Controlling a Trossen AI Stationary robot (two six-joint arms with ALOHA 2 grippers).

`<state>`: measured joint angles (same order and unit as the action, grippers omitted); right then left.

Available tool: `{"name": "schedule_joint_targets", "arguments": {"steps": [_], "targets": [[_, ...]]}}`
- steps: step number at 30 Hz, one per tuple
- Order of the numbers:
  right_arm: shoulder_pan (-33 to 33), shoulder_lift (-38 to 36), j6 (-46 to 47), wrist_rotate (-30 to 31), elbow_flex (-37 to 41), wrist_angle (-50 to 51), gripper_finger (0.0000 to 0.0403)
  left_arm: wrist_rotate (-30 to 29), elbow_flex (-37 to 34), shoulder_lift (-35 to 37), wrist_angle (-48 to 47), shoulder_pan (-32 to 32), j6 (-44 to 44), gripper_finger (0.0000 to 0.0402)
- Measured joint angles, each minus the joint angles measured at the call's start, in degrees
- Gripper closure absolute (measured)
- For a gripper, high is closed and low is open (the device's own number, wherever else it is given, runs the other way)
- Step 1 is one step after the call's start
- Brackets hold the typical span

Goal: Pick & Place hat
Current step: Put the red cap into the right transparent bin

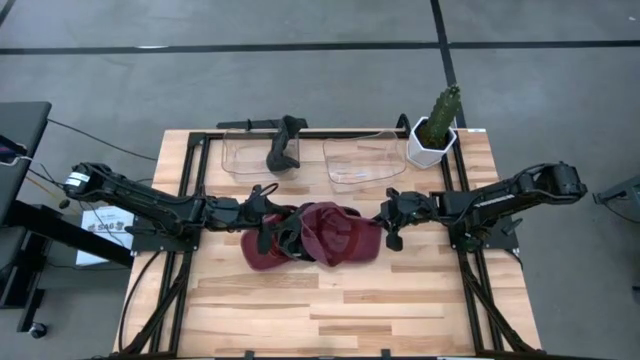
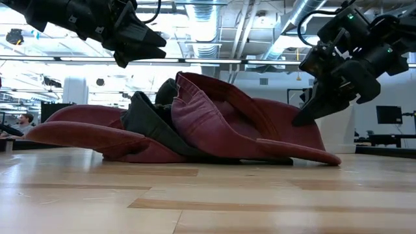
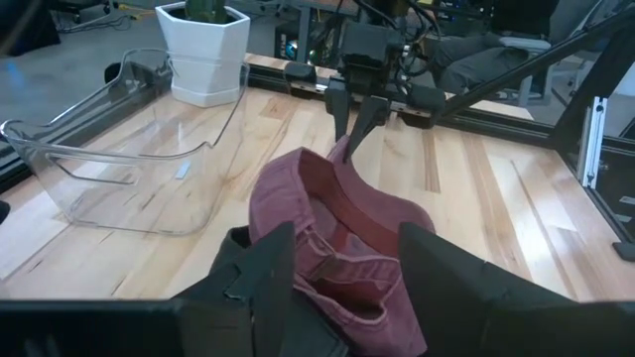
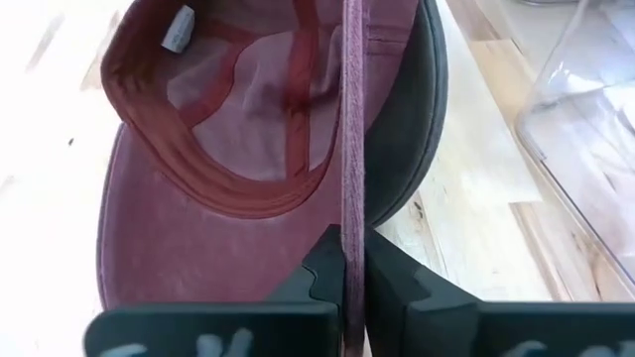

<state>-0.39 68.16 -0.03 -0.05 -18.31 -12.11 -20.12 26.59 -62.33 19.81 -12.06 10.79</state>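
Several caps lie heaped at the table's middle: a maroon hat (image 1: 340, 238) on the right, a dark cap (image 1: 290, 232) in the middle and another maroon cap (image 1: 260, 252) on the left. They rest on the wood. My right gripper (image 1: 385, 222) is shut on the right maroon hat (image 4: 198, 149), which lies with its inside showing. My left gripper (image 3: 347, 288) hangs open just above the heap's left side (image 2: 140, 42). Its fingers stand in the air with nothing between them. My right gripper pinches a thin raised edge of the maroon hat (image 4: 352, 213) between its two fingers, on the side facing the table's right edge. The fingers slant down at it from the right (image 2: 305, 116). The edge stands upright between them, and the hat's lower part (image 2: 292, 153) lies on the table.
Two clear plastic trays (image 1: 250, 155) (image 1: 362, 162) stand at the far side, with a dark object (image 1: 285, 145) in the left one. A white pot with a cactus (image 1: 435, 138) is at the far right corner. Bare wood (image 1: 330, 310) stretches toward the near edge.
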Motion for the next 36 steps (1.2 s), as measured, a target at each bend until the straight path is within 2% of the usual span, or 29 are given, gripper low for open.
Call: {"name": "schedule_joint_targets", "arguments": {"steps": [10,18,23,31,36], "targets": [[-0.1,-1.1,0.1,0.0,0.0,2.7,0.0397,0.0,0.0,0.0,0.0,0.0,0.0,0.0225],[0.4,-8.6,4.3,1.6,0.1,12.4,0.0397,0.0,0.0,0.0,0.0,0.0,0.0,0.0225],[2.9,-11.6,3.9,3.9,0.1,12.7,0.0400,0.0,0.0,0.0,0.0,0.0,0.0,0.0225],[7.0,-15.1,2.8,10.6,-0.1,13.1,0.0400,0.0,0.0,0.0,0.0,0.0,0.0,0.0225],[11.3,-17.4,3.0,21.1,-3.0,14.1,0.0400,0.0,0.0,0.0,0.0,0.0,0.0,0.0225]]}}
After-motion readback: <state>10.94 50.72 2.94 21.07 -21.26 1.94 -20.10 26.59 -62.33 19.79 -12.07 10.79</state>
